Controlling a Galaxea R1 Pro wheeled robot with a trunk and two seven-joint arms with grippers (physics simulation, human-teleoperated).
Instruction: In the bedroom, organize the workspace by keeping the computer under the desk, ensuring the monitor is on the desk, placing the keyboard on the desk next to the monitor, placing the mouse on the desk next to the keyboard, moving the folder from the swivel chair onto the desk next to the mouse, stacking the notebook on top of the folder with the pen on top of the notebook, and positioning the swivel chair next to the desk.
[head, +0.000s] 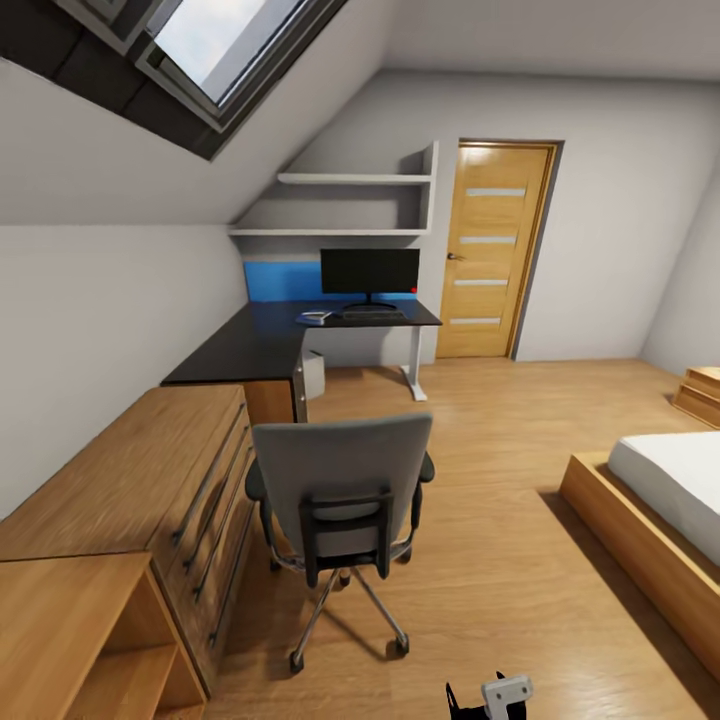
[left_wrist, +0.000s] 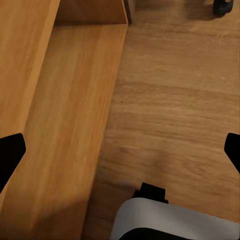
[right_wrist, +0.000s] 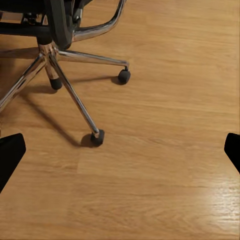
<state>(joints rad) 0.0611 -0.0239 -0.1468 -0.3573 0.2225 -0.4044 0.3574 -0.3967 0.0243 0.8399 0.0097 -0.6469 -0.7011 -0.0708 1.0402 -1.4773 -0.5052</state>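
The grey swivel chair stands mid-room with its backrest toward me, hiding the seat. Its chrome base and casters show close in the right wrist view. Farther back is the black desk with the monitor and the keyboard in front of it. A small pale, blue-edged thing lies left of the keyboard, too small to name. The white-grey computer sits under the desk. Mouse, folder, notebook and pen are hidden or too small to tell. Left gripper and right gripper hang open over the floor.
A light wooden drawer chest and an open shelf unit line the left wall. A bed stands at the right and a wooden door at the back. Bare wood floor lies between the chair and the bed.
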